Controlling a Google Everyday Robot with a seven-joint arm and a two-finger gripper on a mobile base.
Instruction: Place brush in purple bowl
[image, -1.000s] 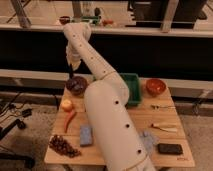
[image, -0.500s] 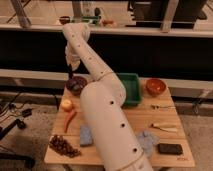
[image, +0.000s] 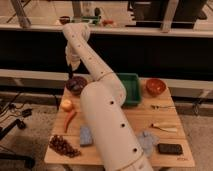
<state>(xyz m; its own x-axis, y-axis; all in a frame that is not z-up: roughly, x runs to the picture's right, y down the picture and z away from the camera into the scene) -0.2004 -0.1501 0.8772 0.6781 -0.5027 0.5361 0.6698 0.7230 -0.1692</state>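
Observation:
The purple bowl (image: 76, 85) stands at the table's back left corner, dark and round. My gripper (image: 70, 69) hangs at the end of the white arm (image: 85, 47), just above the bowl's left rim. A slim dark shape (image: 70, 75) reaches down from the gripper toward the bowl. It may be the brush, but I cannot tell for sure. No brush lies on the table.
A green tray (image: 131, 80) and an orange bowl (image: 155, 86) stand at the back right. A yellow fruit (image: 66, 104), a red-orange carrot (image: 70, 120), grapes (image: 64, 146), a blue sponge (image: 86, 135), a grey cloth (image: 148, 141), a black block (image: 170, 148) and pale utensils (image: 164, 127) lie on the wooden table (image: 135, 117).
The arm's thick lower link has shifted slightly left. The gripper stays above the purple bowl.

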